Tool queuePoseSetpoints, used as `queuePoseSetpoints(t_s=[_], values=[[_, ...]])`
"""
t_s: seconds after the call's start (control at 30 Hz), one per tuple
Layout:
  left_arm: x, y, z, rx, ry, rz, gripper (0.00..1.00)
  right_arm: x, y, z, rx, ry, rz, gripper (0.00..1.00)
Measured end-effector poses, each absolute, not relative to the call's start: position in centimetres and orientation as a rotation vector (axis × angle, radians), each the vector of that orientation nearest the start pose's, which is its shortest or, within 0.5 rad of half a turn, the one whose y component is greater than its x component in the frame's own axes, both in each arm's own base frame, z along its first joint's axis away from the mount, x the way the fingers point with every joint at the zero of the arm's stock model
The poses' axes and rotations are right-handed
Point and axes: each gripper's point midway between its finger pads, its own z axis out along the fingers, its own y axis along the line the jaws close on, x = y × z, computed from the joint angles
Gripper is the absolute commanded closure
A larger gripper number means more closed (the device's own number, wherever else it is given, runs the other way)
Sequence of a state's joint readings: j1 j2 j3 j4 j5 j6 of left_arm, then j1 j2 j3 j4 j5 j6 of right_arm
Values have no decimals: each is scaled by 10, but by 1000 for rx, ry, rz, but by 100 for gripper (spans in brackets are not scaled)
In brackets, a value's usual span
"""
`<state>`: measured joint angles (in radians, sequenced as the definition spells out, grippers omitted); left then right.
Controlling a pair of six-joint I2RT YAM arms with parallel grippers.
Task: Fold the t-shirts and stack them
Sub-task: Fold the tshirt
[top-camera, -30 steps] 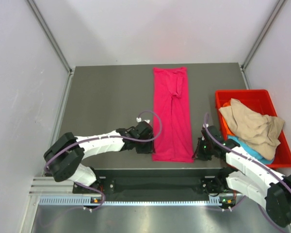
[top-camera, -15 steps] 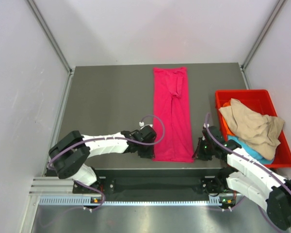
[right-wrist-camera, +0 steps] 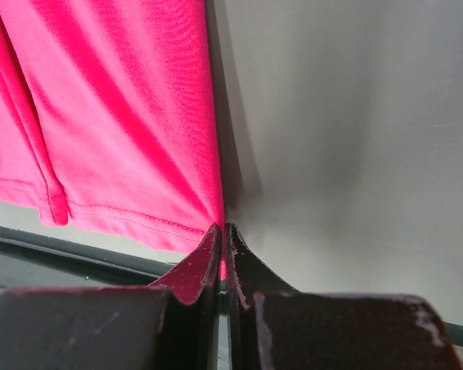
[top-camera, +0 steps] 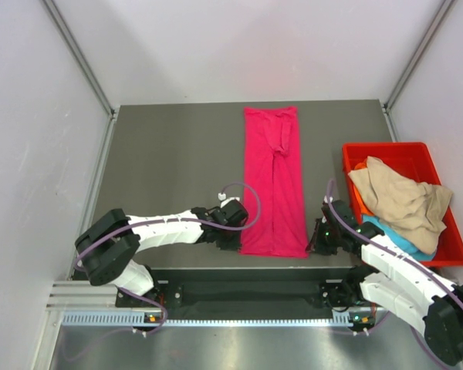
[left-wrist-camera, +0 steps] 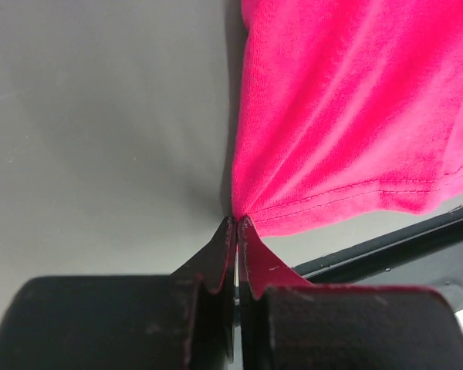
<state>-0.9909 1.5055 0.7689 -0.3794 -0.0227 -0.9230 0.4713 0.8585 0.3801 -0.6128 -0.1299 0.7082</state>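
Note:
A magenta-pink t-shirt [top-camera: 275, 181] lies as a long narrow strip down the middle of the grey table [top-camera: 170, 169], its hem at the near edge. My left gripper [top-camera: 241, 240] is shut on the hem's near-left corner; in the left wrist view the cloth [left-wrist-camera: 347, 116] puckers into the closed tips [left-wrist-camera: 237, 222]. My right gripper [top-camera: 310, 245] is shut on the near-right corner, the pink cloth [right-wrist-camera: 108, 108] pinched between its fingers [right-wrist-camera: 222, 230]. More t-shirts, tan-beige [top-camera: 401, 199], turquoise-blue [top-camera: 405, 240] and orange [top-camera: 358, 166], lie heaped in the red bin [top-camera: 386, 150].
The red plastic bin stands at the table's right edge, close to my right arm. The table's near edge [left-wrist-camera: 386, 243] runs just under the shirt's hem. White walls and metal frame posts [top-camera: 81, 58] enclose the table.
My left gripper slid toward the shirt's near-left corner and closed on it, bunching the hem there. The right gripper stayed shut on the near-right corner.

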Motion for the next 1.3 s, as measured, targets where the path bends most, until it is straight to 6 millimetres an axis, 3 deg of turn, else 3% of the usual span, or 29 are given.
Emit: queuePoseSetpoints(t_s=[0.3, 0.47, 0.53, 0.6, 0.77, 0.97, 1.0, 1.07, 1.13, 1.3], values=[[147, -273, 19, 69, 2819, -484, 99, 135, 125, 22, 283, 2755, 529, 100], [146, -271, 20, 62, 2820, -479, 70, 135, 125, 22, 283, 2753, 530, 100], [145, -271, 22, 59, 2819, -488, 63, 135, 125, 22, 284, 2751, 533, 90], [144, -270, 24, 53, 2813, -507, 59, 133, 126, 22, 282, 2752, 545, 78], [135, -272, 27, 44, 2814, -600, 56, 126, 131, 20, 265, 2760, 607, 72], [127, -283, 24, 29, 2830, -706, 58, 120, 135, 16, 263, 2770, 650, 74], [127, -285, 24, 26, 2828, -725, 62, 119, 135, 16, 261, 2768, 658, 81], [126, -287, 23, 14, 2828, -745, 84, 118, 135, 15, 256, 2761, 666, 96], [124, -287, 18, 13, 2841, -743, 100, 115, 133, 12, 268, 2766, 661, 100], [122, -289, 17, -6, 2851, -768, 100, 115, 133, 16, 268, 2744, 669, 100]])
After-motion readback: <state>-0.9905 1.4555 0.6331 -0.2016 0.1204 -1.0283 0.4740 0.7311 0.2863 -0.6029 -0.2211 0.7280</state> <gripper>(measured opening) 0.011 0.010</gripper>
